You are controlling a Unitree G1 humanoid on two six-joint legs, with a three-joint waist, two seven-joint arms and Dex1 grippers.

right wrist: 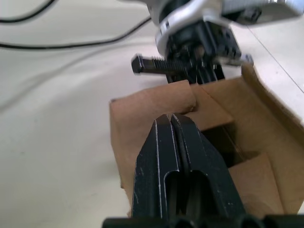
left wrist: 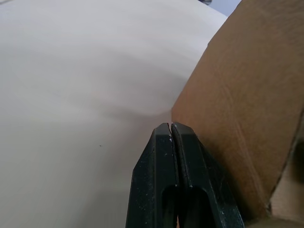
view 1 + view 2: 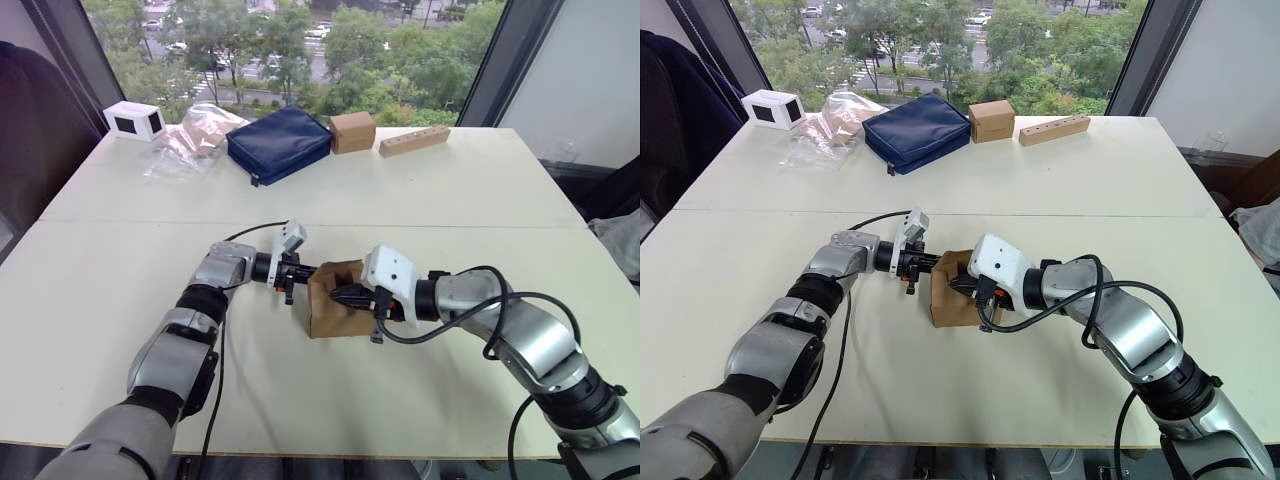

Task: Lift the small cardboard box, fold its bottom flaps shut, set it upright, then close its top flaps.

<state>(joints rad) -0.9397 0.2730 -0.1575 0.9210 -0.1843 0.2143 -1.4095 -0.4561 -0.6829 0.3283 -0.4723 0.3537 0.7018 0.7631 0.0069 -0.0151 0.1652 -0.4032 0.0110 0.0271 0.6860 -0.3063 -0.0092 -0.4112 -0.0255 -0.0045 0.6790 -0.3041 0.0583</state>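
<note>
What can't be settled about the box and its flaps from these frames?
- Small cardboard box, head views: the right end effector covers its open top, so the flap positions are unclear.
- Box underside: it rests on the table.
- Left wrist view: the frame edge crops the box wall.
- Right wrist view: shadow darkens the box interior.

white table | window behind: green trees, street | daylight | dark window frames

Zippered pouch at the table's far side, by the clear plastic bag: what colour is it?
Dark navy blue pouch, plain with no pattern; the right eye view shows it best.
</note>
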